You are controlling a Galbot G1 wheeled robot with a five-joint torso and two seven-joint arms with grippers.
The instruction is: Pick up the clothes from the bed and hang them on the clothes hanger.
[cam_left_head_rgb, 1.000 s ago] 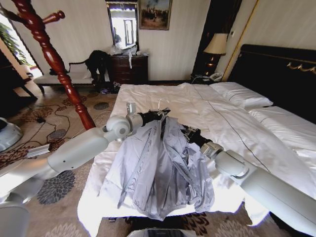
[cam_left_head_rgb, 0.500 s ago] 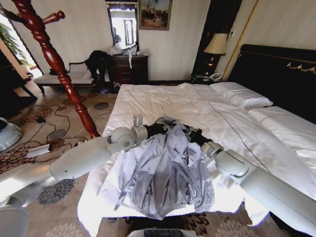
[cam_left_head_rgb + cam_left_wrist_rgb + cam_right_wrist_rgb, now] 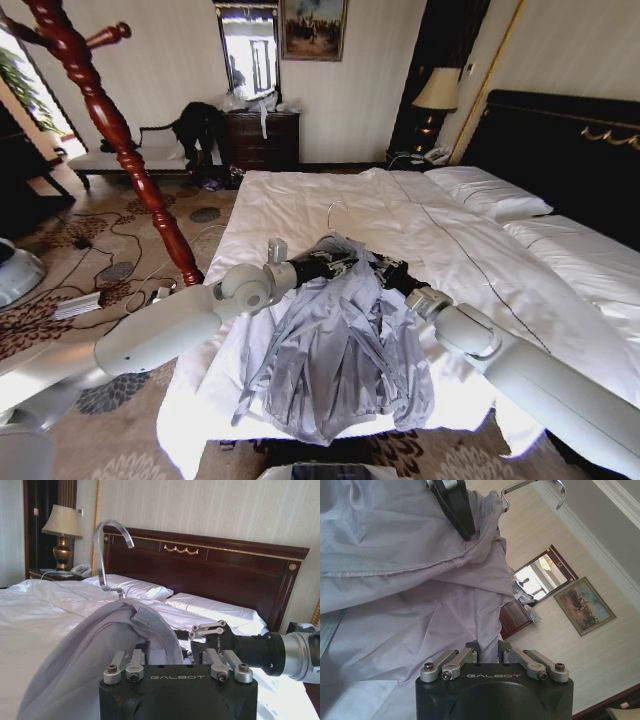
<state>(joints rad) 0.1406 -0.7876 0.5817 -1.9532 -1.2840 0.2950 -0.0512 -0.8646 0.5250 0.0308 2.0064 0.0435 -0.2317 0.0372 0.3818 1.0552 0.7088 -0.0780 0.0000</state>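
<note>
The light grey jacket (image 3: 340, 350) hangs in a loose bundle over the foot end of the bed (image 3: 300, 200), its top raised and its lower folds resting on the white sheet. A silver metal hanger hook (image 3: 335, 210) stands up from the collar, so the jacket seems already threaded on a hanger.

The left hand (image 3: 335, 262) is at the collar, on the side of the jacket toward the wooden coat stand (image 3: 110, 130). In the left wrist view its fingers are opening beside the grey cloth (image 3: 100, 650), so they are not closed on it or on the hanger beneath. The right hand (image 3: 392, 272) is at the collar from the headboard (image 3: 560, 150) side. In the right wrist view its fingers (image 3: 470, 652) look drawn close together against the cloth (image 3: 395, 605), and I judge it is gripping the jacket, though the tips are partly hidden.

The fabric is thin and very soft. It creases easily, carries almost no weight and keeps no shape by itself. It may also be a little slippery, so it could slide off the hanger shoulders. The best place to hold is, in my opinion, at the collar just beside the hook, where the hanger gives something stiff under the cloth.
</note>
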